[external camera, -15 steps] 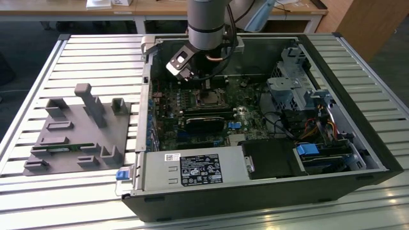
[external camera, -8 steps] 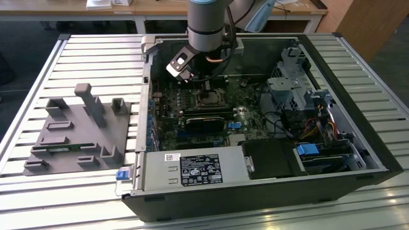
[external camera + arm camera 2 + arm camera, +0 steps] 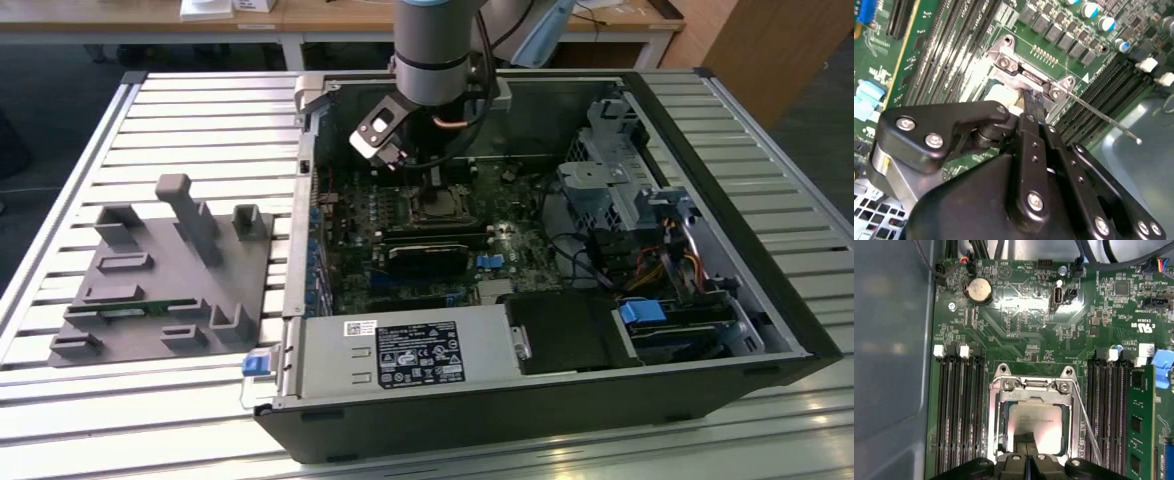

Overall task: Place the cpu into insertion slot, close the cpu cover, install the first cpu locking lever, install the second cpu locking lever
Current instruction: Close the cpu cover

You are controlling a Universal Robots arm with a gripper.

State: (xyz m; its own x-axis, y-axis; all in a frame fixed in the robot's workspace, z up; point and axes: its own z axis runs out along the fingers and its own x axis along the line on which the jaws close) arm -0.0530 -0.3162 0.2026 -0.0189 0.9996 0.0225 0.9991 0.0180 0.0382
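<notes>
The cpu (image 3: 1035,417), silver-grey on top, lies flat in the insertion slot (image 3: 438,207) on the green motherboard. The cpu cover (image 3: 1072,415) is folded down around it, so the chip shows through its window. My gripper (image 3: 1026,439) is shut, and its tips rest on the near part of the chip's top. In the second wrist view the gripper (image 3: 1033,102) stands right by the cover's screwed hinge plate (image 3: 1019,70). One thin locking lever (image 3: 1104,119) sticks up and away from the socket; in the first wrist view this lever (image 3: 1085,420) runs along the cover's side.
Black memory slots (image 3: 959,410) flank the socket on both sides, with a green memory module (image 3: 1141,425) beyond one set. The grey case wall (image 3: 889,365) stands close by. A grey fixture block (image 3: 160,280) sits on the slatted table at the exterior view's left. The power supply (image 3: 400,355) fills the near left part of the case in the exterior view.
</notes>
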